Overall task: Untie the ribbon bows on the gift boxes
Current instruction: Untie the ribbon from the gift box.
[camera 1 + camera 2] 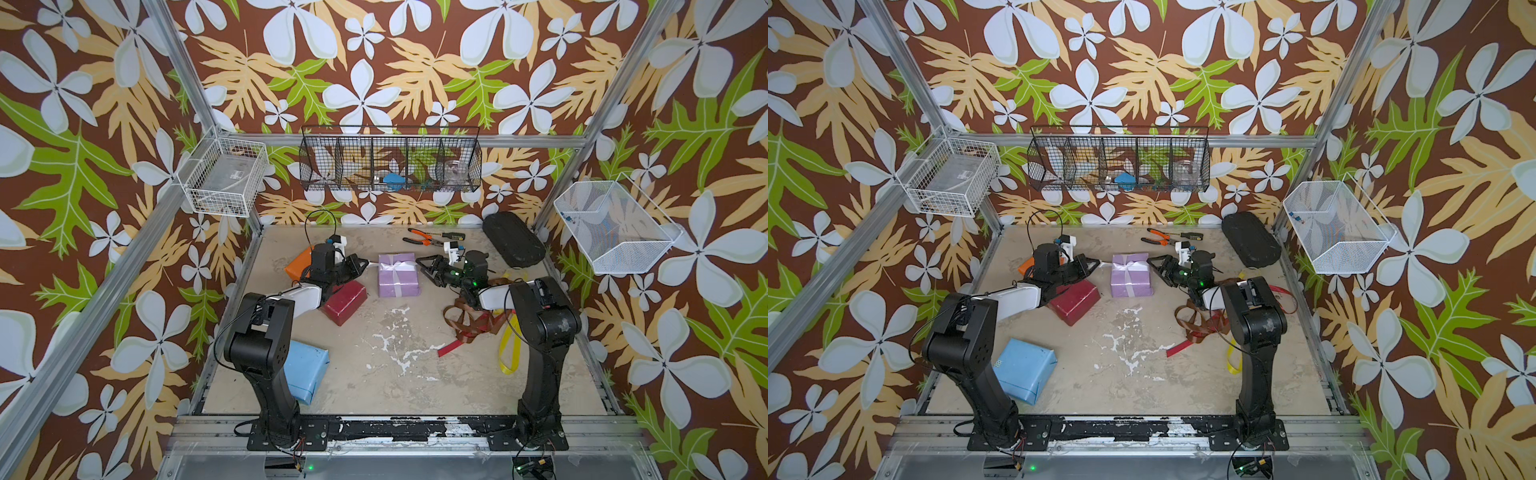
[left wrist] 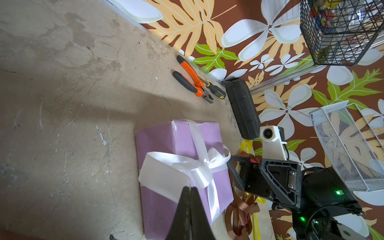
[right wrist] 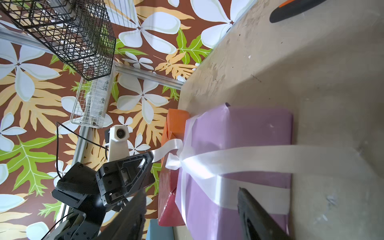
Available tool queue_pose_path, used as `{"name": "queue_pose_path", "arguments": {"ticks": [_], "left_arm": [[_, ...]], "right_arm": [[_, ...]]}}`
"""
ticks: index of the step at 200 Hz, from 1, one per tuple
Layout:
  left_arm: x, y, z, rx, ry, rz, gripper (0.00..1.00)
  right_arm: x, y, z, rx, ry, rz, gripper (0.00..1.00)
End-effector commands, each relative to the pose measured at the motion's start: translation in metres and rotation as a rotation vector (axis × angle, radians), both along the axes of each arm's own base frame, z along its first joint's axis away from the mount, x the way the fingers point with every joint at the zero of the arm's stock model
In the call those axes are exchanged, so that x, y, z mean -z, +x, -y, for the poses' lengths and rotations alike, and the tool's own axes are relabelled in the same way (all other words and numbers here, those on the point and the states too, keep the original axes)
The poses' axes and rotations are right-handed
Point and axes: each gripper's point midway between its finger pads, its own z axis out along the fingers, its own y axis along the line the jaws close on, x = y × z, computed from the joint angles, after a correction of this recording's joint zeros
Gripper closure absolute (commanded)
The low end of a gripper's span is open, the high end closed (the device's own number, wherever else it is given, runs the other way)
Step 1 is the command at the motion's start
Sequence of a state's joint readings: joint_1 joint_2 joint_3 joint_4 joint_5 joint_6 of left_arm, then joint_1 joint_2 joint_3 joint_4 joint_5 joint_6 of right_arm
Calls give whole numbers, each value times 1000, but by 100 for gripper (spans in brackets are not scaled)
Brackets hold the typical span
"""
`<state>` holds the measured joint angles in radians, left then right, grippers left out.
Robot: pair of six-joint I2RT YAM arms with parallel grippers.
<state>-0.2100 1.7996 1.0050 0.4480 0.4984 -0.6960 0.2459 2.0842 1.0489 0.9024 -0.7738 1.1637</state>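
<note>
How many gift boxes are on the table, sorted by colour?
Lilac gift box: 1
Orange gift box: 1
Dark red gift box: 1
Light blue gift box: 1
Total: 4

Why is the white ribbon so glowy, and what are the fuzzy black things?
Right wrist view: glare off the white ribbon whitens its knot; the right gripper's fingers are too close, so blurred. Left wrist view: the left gripper blurs likewise.

Orange-handled pliers (image 1: 419, 237) w/ a screwdriver (image 1: 452, 236) just beside em at back of the table (image 1: 374, 374), black oblong case (image 1: 513, 240) nearby. Black wire basket (image 1: 324, 166) on back wall, white wire basket (image 1: 224, 176) left, white mesh basket (image 1: 615, 232) right.
</note>
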Motion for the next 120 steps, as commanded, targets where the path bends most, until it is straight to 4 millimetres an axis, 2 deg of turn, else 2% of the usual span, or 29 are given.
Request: {"name": "queue_pose_path", "arguments": {"ticks": [1, 33, 58, 69, 81, 87, 94, 120], "left_arm": [[-6, 1, 0, 6, 7, 28, 100], [-8, 0, 0, 7, 8, 30, 100], [-7, 0, 0, 8, 7, 27, 100], [-8, 0, 0, 7, 8, 28, 100], [-8, -1, 0, 9, 9, 29, 100], [-8, -1, 0, 8, 9, 29, 100], [-8, 0, 0, 7, 9, 31, 100], [-6, -1, 0, 8, 12, 25, 100]], "right_arm": [[-9, 12, 0, 47, 36, 19, 30], [0, 26, 1, 85, 53, -10, 32], [8, 37, 3, 130, 61, -32, 43], [14, 43, 9, 169, 44, -44, 51], [14, 48, 9, 179, 57, -35, 66], [12, 50, 7, 179, 76, -33, 80], [9, 52, 7, 181, 92, -27, 100], [1, 51, 19, 240, 89, -3, 100]]}}
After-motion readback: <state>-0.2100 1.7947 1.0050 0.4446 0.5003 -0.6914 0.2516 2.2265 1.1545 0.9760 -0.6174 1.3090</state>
